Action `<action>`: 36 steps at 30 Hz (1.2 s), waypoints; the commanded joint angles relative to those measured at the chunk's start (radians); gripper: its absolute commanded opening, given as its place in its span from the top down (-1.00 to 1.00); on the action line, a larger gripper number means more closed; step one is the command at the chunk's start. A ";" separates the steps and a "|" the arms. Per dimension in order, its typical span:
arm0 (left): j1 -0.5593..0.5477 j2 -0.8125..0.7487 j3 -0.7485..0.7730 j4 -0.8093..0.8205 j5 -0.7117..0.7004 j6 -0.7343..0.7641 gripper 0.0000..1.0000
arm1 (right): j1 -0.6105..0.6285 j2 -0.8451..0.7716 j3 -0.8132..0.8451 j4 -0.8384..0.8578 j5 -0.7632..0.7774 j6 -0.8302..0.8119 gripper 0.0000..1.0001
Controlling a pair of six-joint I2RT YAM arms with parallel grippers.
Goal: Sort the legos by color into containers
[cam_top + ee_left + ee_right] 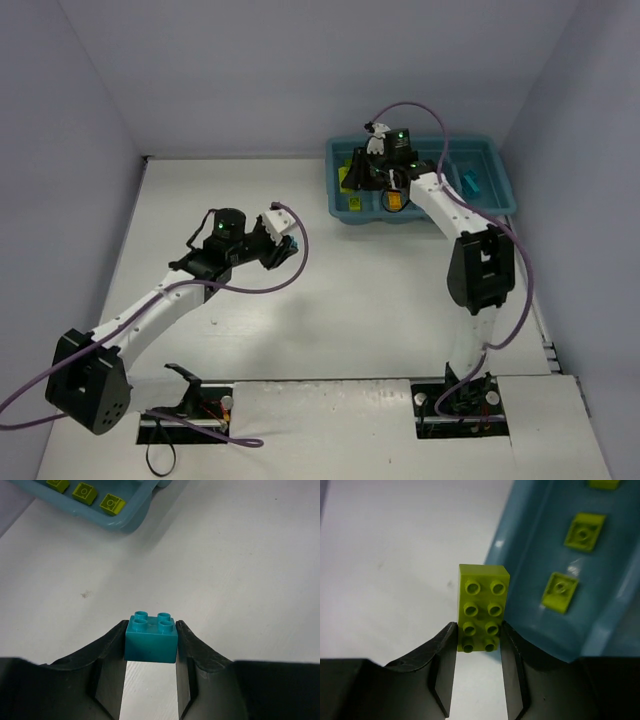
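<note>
My left gripper is shut on a cyan-blue lego with four studs, held well above the white table; in the top view this gripper is left of the tray. My right gripper is shut on a long green lego with eight studs, hanging at the tray's left edge. The teal tray of narrow containers stands at the back right. Green legos lie flat in its leftmost compartment. An orange lego and a cyan lego lie in compartments further right.
The white table is walled by pale panels on three sides. A purple cable loops off the left wrist and another runs down the right arm. The tray's near corner shows at the top of the left wrist view.
</note>
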 commanded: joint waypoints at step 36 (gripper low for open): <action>0.002 0.024 0.147 0.102 0.083 0.048 0.66 | 0.146 -0.300 -0.220 0.089 -0.437 0.044 -0.61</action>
